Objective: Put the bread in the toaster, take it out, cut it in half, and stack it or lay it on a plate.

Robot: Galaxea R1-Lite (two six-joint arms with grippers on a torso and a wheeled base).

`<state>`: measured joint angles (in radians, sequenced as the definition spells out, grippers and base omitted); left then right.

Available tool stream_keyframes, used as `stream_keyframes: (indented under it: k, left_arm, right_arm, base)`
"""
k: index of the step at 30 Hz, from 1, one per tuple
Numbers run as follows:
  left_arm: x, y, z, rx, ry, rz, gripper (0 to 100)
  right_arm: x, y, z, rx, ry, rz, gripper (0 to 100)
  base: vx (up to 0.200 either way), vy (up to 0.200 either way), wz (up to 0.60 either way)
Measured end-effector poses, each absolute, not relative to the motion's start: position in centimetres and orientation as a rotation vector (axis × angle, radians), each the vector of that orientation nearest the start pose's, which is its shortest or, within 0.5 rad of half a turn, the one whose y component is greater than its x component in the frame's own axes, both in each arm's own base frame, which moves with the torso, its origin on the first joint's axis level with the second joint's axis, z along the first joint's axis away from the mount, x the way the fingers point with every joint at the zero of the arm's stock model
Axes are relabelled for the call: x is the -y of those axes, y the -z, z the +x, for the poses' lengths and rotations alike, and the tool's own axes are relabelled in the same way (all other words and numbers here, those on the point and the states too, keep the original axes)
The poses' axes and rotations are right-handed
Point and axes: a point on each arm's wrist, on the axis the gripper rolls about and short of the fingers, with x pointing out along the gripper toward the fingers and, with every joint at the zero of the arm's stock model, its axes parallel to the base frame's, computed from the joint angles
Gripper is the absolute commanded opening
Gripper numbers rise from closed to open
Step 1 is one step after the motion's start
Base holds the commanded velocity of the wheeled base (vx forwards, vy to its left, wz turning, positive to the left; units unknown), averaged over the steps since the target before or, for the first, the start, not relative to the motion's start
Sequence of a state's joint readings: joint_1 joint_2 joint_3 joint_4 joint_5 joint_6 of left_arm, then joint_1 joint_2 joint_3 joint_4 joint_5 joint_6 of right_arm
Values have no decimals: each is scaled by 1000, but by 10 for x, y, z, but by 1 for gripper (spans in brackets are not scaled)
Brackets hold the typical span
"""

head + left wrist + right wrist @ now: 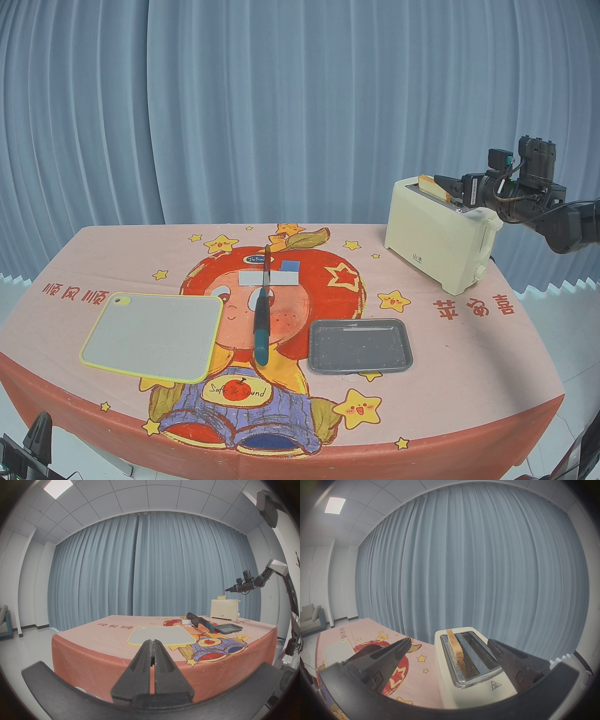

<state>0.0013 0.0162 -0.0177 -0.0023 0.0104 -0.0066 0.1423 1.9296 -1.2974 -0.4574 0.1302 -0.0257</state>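
Note:
A cream toaster (441, 240) stands at the table's back right, with a slice of bread (434, 187) sticking up from one slot. In the right wrist view the bread (455, 650) stands in the toaster (468, 680), in the slot on the table side. My right gripper (445, 182) hovers open just above the toaster's top, at the bread; its fingers (390, 658) straddle the slice with nothing held. My left gripper (153, 667) is shut and empty, low before the table's front left edge. A knife (262, 309) lies mid-table between a cutting board (153, 335) and a grey plate (360, 345).
A small white and blue block (278, 274) lies under the knife's blade tip. The cutting board (162, 635) has a yellow rim. Blue curtains hang close behind the table. The toaster's lever faces the table's right edge.

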Motion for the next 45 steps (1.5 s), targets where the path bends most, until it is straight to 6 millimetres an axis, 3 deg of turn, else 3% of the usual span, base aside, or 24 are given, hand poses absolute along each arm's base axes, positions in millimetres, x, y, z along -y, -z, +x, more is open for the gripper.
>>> stream_keyframes:
  k: [13,24,25,35,45]
  left_arm:
    - [0,-81,-23,4,-12,-7,0]
    - [0,-81,-23,4,-13,-7,0]
    - [0,-81,-23,4,-13,-7,0]
    - [0,-81,-23,4,-12,-7,0]
    - [0,-81,-23,4,-13,-7,0]
  right_arm:
    - [-60,-199,428,-184,-249,-32,100]
    - [-62,-188,446,-188,-215,-43,100]
    - [-62,-187,446,-189,-215,-44,0]
    - [-62,-182,450,-196,-213,-44,0]
    - [-57,-201,440,-158,-205,-40,0]
  base:
    - [0,0,0]
    - [0,0,0]
    - [0,0,0]
    - [0,0,0]
    - [0,0,0]
